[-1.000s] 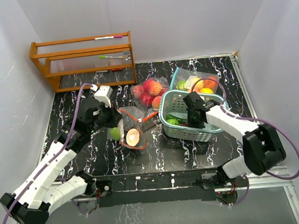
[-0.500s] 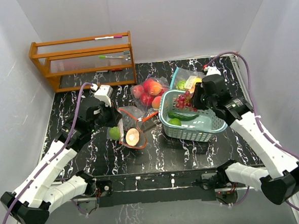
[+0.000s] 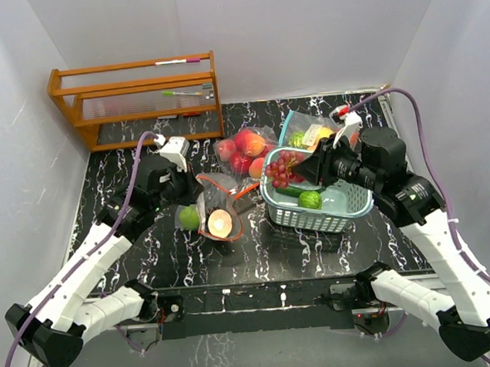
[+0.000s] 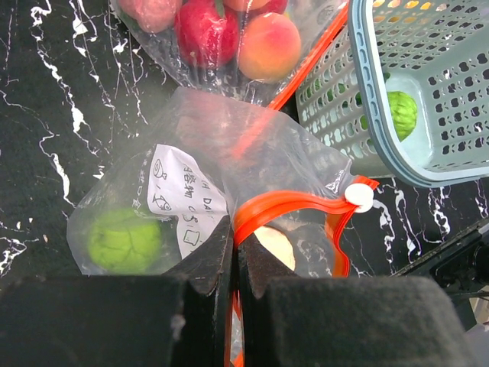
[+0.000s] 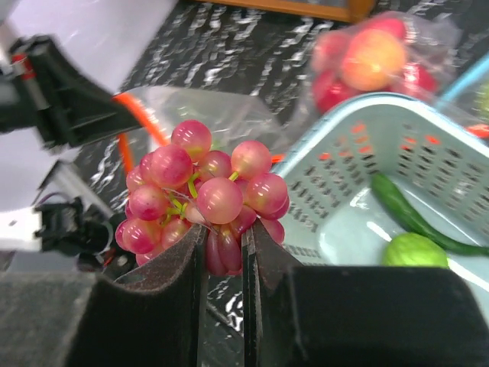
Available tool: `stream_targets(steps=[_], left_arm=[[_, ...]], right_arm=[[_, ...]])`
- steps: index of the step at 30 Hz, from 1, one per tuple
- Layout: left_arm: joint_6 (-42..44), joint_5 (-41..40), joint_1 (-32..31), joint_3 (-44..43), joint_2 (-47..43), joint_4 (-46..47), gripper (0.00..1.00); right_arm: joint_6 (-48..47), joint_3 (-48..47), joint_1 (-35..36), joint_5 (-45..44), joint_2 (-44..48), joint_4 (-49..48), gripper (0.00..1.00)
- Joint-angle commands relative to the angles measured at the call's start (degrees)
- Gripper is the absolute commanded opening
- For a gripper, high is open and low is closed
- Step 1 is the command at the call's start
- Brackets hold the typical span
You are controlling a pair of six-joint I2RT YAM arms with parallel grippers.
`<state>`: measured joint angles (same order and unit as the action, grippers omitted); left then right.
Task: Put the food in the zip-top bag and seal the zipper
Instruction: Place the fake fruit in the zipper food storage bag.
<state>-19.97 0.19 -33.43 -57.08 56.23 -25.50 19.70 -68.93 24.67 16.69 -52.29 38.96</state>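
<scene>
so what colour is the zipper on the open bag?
Zipper is orange, slider white; best in left wrist view.

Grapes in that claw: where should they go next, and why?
Probably sideways toward the open zip-top bag, then down into its mouth. The right gripper is shut on the grapes over the edge of the basket, while the left gripper pinches the bag's orange rim, holding it open.

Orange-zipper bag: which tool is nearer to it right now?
Left. The left tool is pinched shut on the orange-zipper bag at its rim. The right tool, gripping the grapes, hangs over the basket, apart from the bag.
</scene>
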Motion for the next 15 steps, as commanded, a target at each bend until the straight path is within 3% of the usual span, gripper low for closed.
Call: stream_targets(steps=[1,8,15], left_arm=[[0.3,-1.0,0.3,-2.5,0.6,1.6,0.0],[-0.2,-0.2,0.2,-2.5,2.7,3.8,0.0],[-0.2,0.3,0.3,-4.7,6.2,5.7,0.0]], right_arm=[[2.6,4.6,1.5,14.2,3.4,-13.5,0.08],[3.9,8.4,8.7,14.5,2.8,-21.1,0.08],[1.6,8.1,23.4,5.1,-5.9,-25.7,0.08]])
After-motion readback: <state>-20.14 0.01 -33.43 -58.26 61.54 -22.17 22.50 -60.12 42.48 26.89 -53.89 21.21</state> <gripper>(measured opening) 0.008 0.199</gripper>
